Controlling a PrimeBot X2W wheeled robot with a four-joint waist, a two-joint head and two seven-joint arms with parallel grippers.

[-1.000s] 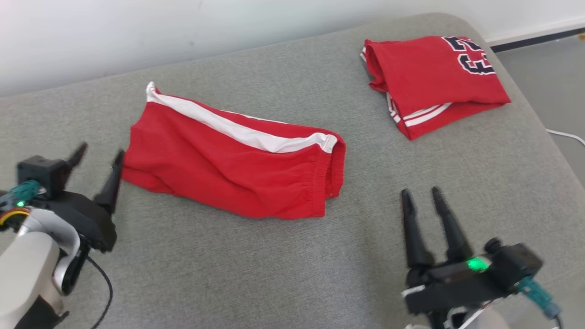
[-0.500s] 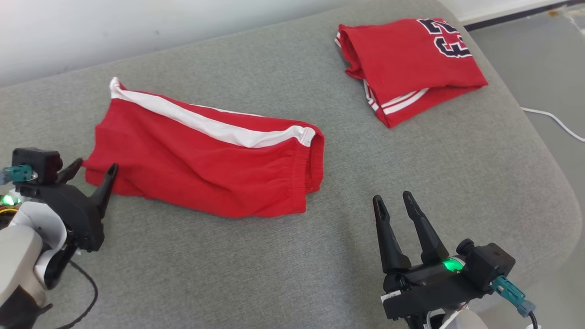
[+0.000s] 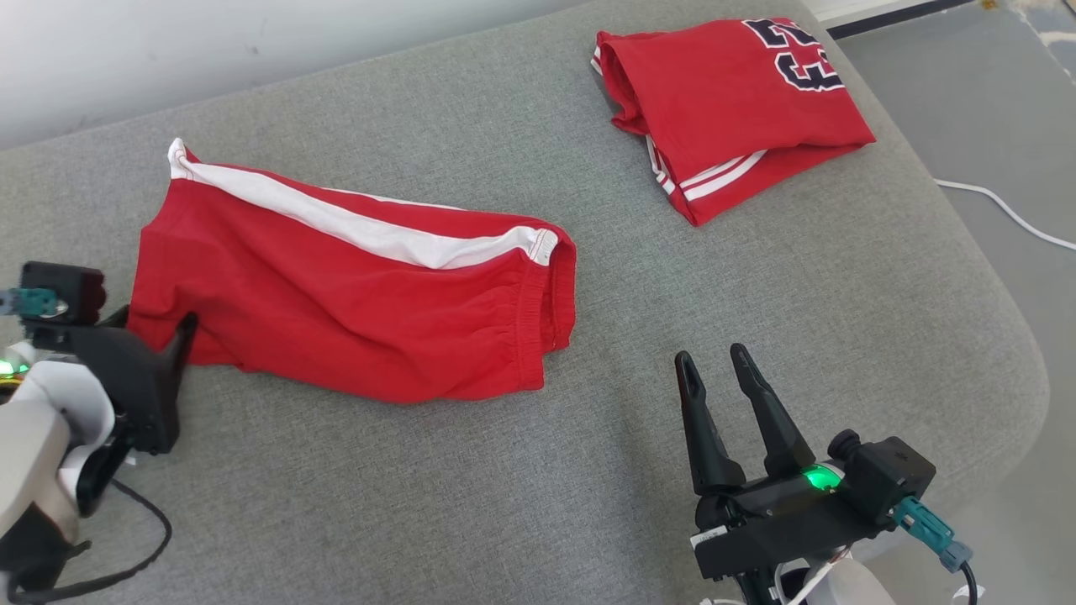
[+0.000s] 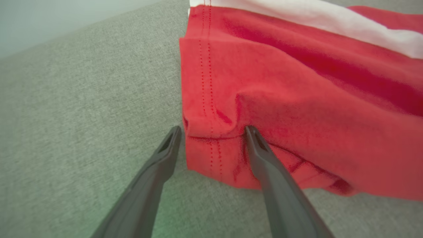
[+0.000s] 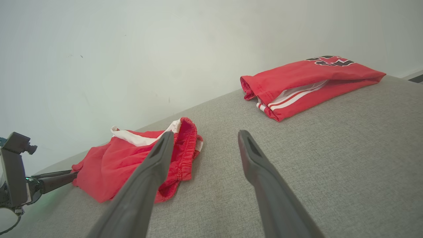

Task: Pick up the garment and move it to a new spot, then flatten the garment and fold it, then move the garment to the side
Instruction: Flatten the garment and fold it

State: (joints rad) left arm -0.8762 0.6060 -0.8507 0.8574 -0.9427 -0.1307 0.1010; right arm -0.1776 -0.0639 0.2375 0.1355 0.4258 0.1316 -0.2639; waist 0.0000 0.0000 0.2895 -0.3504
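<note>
Grey cushion (image 3: 504, 470) bears rumpled red white-striped shorts (image 3: 353, 311); left tool (image 4: 212, 129) and right tool (image 3: 713, 355) released.

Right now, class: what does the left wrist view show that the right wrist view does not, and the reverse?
Left wrist, not right: dotted hem stitching on the red shorts with a white stripe. Right wrist, not left: the folded red jersey with dark numerals, and the open right gripper. Both: the shorts, the grey fabric cushion, the open left gripper.
</note>
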